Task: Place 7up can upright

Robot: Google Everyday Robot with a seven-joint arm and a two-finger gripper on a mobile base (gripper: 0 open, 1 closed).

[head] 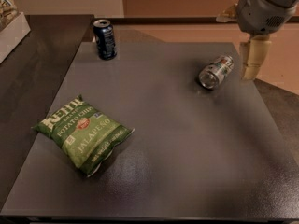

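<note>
The 7up can [215, 71], silver with a green and white label, lies on its side on the dark table [187, 148] at the right rear, its open end facing the front left. My gripper [251, 62] hangs from the grey arm at the top right, just to the right of the can and a little above the table's right edge. Its cream fingers [252, 55] point down. It holds nothing.
A dark blue can [104, 38] stands upright at the table's rear left. A green bag of jalapeño potato chips [82, 132] lies at the front left. A white box [11, 27] sits at the far left edge.
</note>
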